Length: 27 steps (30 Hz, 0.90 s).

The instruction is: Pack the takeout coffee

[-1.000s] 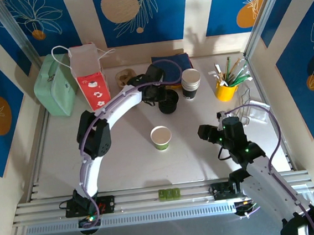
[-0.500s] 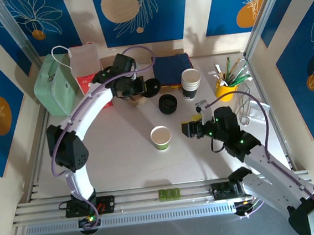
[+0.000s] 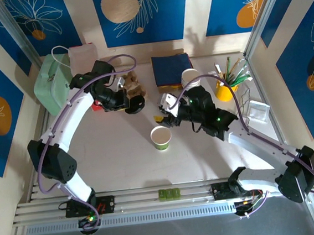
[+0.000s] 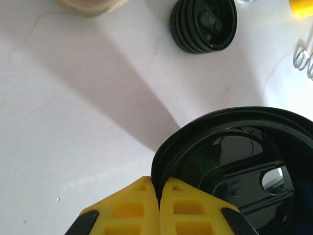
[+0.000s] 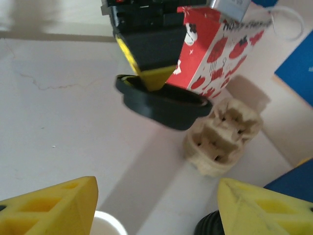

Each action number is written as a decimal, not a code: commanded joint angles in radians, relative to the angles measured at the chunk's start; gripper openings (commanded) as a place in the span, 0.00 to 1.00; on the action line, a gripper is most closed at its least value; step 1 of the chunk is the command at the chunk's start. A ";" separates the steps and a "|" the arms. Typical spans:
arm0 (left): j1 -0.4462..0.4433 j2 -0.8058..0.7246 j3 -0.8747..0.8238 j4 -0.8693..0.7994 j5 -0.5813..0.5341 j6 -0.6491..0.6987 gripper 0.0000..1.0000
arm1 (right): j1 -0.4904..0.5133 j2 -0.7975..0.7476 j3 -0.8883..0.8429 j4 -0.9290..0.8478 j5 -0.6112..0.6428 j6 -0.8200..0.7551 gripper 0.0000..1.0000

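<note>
The whole bench (image 3: 121,154) is looked down on from high behind the arm bases by the top camera, at a distance. From the left wrist, the view is cast steeply down past the left claw (image 4: 158,205) at very close range, and the lid (image 4: 230,161) pinched there is cropped by the frame. From the right wrist, the bench is viewed low and obliquely past the right claw (image 5: 156,200), toward the carton (image 5: 215,49). The lid is shared by all three views.

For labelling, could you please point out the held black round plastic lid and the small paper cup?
Black round plastic lid (image 4: 195,131), left wrist view, rim.
Small paper cup (image 3: 160,135), top external view, inside.
</note>
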 commanded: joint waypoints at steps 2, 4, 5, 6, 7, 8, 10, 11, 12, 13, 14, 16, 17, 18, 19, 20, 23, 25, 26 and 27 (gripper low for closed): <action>0.009 -0.039 -0.013 -0.124 0.035 0.075 0.06 | -0.013 0.058 0.126 -0.105 -0.118 -0.193 0.63; 0.009 -0.053 -0.023 -0.140 0.033 0.085 0.06 | -0.016 0.082 0.167 -0.136 -0.142 -0.238 0.63; 0.009 -0.060 -0.027 -0.148 0.033 0.089 0.07 | -0.019 0.090 0.177 -0.139 -0.150 -0.267 0.62; 0.009 -0.062 -0.031 -0.155 0.035 0.094 0.07 | -0.019 0.094 0.180 -0.135 -0.155 -0.292 0.63; 0.009 -0.066 -0.033 -0.162 0.037 0.097 0.07 | -0.021 0.097 0.179 -0.134 -0.171 -0.330 0.63; 0.009 -0.068 -0.037 -0.169 0.036 0.097 0.07 | -0.021 0.098 0.178 -0.138 -0.186 -0.366 0.63; 0.009 -0.076 -0.041 -0.178 0.044 0.099 0.07 | -0.019 0.101 0.177 -0.139 -0.208 -0.437 0.63; 0.009 -0.079 -0.042 -0.180 0.048 0.100 0.07 | -0.019 0.106 0.186 -0.146 -0.220 -0.451 0.63; 0.009 -0.082 -0.043 -0.183 0.050 0.099 0.07 | -0.020 0.111 0.196 -0.158 -0.230 -0.457 0.63; 0.009 -0.083 -0.042 -0.184 0.054 0.100 0.07 | -0.019 0.118 0.212 -0.176 -0.239 -0.463 0.63; 0.009 -0.085 -0.042 -0.186 0.058 0.099 0.08 | -0.018 0.126 0.226 -0.193 -0.247 -0.473 0.63; 0.009 -0.085 -0.040 -0.188 0.069 0.098 0.08 | -0.011 0.144 0.243 -0.216 -0.234 -0.499 0.63; 0.009 -0.086 -0.039 -0.187 0.076 0.096 0.08 | -0.006 0.152 0.252 -0.222 -0.214 -0.513 0.63; 0.009 -0.088 -0.039 -0.184 0.081 0.093 0.08 | 0.001 0.164 0.262 -0.230 -0.195 -0.527 0.63; 0.008 -0.086 -0.036 -0.185 0.082 0.089 0.08 | 0.004 0.174 0.270 -0.235 -0.189 -0.537 0.63; 0.009 -0.083 -0.035 -0.186 0.085 0.089 0.08 | 0.006 0.179 0.273 -0.234 -0.190 -0.541 0.63; 0.008 -0.079 -0.031 -0.189 0.089 0.089 0.08 | 0.011 0.189 0.283 -0.228 -0.198 -0.546 0.62; 0.009 -0.077 -0.031 -0.191 0.093 0.091 0.08 | 0.013 0.199 0.296 -0.229 -0.199 -0.551 0.61; 0.009 -0.078 -0.032 -0.191 0.092 0.090 0.08 | 0.014 0.201 0.303 -0.231 -0.198 -0.554 0.59; 0.009 -0.078 -0.032 -0.191 0.093 0.090 0.08 | 0.016 0.206 0.312 -0.236 -0.198 -0.556 0.58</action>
